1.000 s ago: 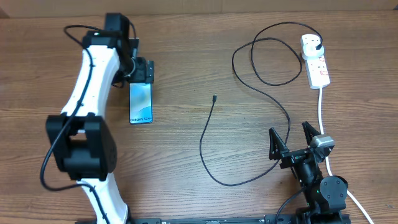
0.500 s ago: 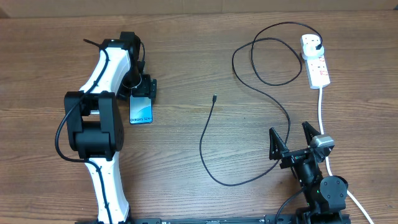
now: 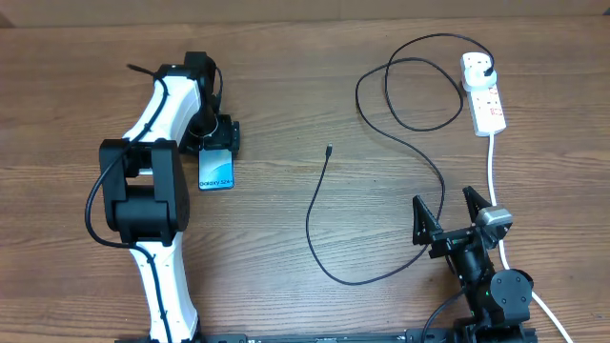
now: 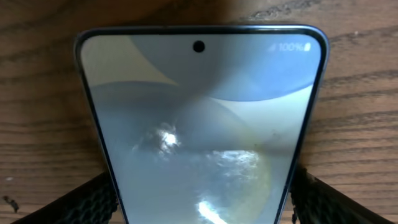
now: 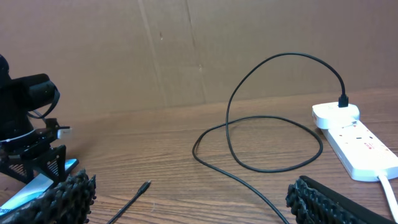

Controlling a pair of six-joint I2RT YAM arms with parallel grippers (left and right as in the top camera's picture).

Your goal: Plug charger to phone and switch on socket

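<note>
We see bright, even light from above on the wooden tabletop [image 3: 286, 76], with soft, short shadows beside the left arm [image 3: 162, 105]. Between the left end effector's [image 4: 202, 199] fingers [image 4: 87, 199], the phone's [image 4: 199, 112] screen carries white glare patches and blurred reflections. Detail ahead of the right end effector [image 5: 199, 199] looks sharp.

Lit phone [image 3: 216, 171] flat on table, charger [image 3: 308, 219] looping loose, plugged into white socket [image 3: 485, 95]

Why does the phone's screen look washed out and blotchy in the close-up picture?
Left wrist view: the phone fills the frame, its glass throwing back white glare blotches; overhead view: the same screen reads plain blue, no glare.
</note>
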